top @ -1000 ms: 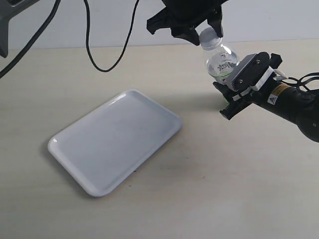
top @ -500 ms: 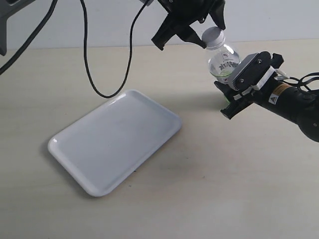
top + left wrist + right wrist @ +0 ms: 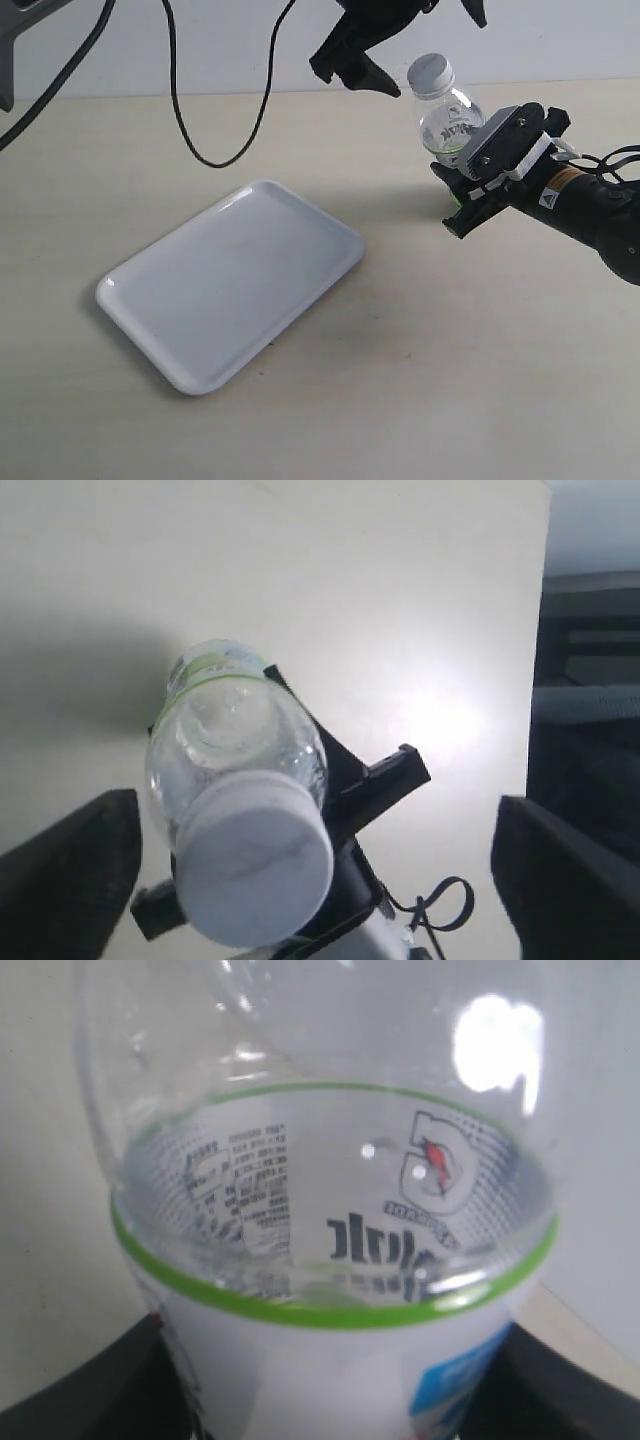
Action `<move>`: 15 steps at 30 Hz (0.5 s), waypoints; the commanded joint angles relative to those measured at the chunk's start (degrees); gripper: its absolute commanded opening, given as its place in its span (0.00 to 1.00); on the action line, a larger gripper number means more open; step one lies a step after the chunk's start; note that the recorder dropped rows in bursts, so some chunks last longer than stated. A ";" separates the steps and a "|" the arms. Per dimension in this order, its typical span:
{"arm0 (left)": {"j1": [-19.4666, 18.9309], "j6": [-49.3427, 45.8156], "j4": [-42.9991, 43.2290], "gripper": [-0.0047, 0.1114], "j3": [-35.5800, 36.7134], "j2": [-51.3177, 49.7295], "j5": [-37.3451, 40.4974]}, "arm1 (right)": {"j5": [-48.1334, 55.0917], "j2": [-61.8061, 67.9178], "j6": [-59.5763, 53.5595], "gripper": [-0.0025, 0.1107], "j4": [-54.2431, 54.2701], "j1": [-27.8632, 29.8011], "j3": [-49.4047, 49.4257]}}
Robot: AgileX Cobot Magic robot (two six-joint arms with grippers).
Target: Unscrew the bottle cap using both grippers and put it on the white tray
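Pale beige table (image 3: pixel 450 380), matte, runs back to a light wall (image 3: pixel 560 40). Left of ctr on it: white tray (image 3: pixel 230 285), lying flat, set at an angle, glossy w/ low rim. Behind tray a black cable (image 3: pixel 204 160) loops down to tabletop level; contact unclear.

Bottle (image 3: pixel 447 112) base hidden; label (image 3: pixel 457 131) seemingly blurred

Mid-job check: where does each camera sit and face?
Exterior: off the arms, angled down over the table at tray, bottle, left gripper and right gripper.
Left wrist: above the cap, looking down; its open fingers either side.
Right wrist: close against the bottle's label; its fingers beside it.
Shared: the bottle, in all three.
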State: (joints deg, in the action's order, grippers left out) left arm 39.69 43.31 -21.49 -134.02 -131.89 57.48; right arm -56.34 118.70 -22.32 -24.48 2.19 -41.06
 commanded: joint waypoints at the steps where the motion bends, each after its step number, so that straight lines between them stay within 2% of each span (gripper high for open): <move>1: 0.10 -24.87 0.04 0.82 -0.95 0.96 -2.55 | 2.65 0.01 -0.15 0.02 -1.04 0.26 0.13; 2: 0.10 -36.21 0.28 0.82 -1.33 0.96 -1.05 | 2.73 0.01 -0.15 0.02 -1.04 0.26 0.13; 5: 0.10 -50.31 2.77 0.82 -1.36 0.96 1.63 | 2.95 0.01 0.09 0.02 -1.14 0.26 0.13; 7: 0.10 -63.41 3.41 0.82 -1.36 0.83 5.02 | 2.69 0.01 1.07 0.02 -1.14 0.26 0.13; 12: 0.10 -75.01 3.08 0.82 -1.36 0.29 7.31 | 3.47 0.01 1.18 0.02 -1.04 0.26 0.13; 15: 0.10 -84.39 -1.72 0.82 -1.36 0.29 7.31 | 3.47 0.01 1.06 0.02 -1.04 0.26 0.13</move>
State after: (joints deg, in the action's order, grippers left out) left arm 39.69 -34.25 -19.69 -135.01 -131.79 64.53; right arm -56.23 118.70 -21.82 -24.73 2.19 -41.06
